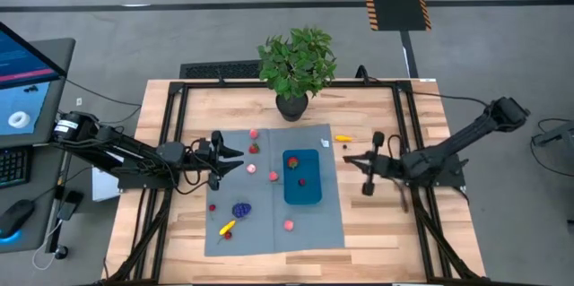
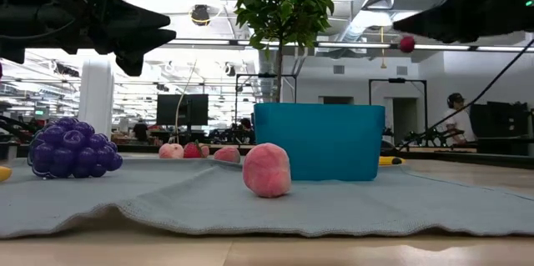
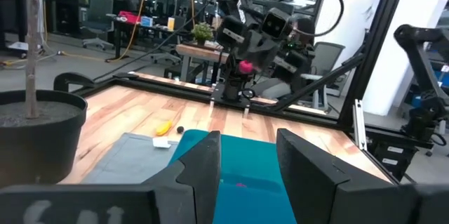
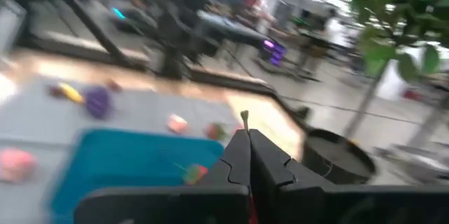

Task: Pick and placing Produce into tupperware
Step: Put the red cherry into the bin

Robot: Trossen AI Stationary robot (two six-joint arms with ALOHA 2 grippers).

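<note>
The blue tupperware (image 1: 302, 178) stands on the grey-blue mat (image 1: 269, 232) with two small produce pieces (image 1: 301, 181) inside it. More produce lies on the mat to its left: pink and red pieces (image 1: 254, 149), a purple cluster (image 1: 241, 209) and a yellow piece (image 1: 227, 228). Another yellow piece (image 1: 343, 139) lies on the bare wood. My left gripper (image 1: 237, 160) hovers open over the mat, left of the tupperware and pointing at it. My right gripper (image 1: 348, 160) is level, right of the tupperware, shut on a small red piece (image 2: 406, 44). My right gripper pinches the small red piece at its fingertips (image 4: 242, 155). A thin stalk (image 4: 244, 116) sticks out past them. The fingers come level from the table's right side. The red body (image 3: 245, 66) hangs just under the fingertips, well clear of the table.
A potted plant (image 1: 294, 105) stands at the mat's far edge, close to the tupperware. Black frame rails (image 1: 408, 134) run along the table's sides. A small dark object (image 1: 346, 146) lies by the yellow piece. A monitor (image 1: 22, 80) sits off the table's left.
</note>
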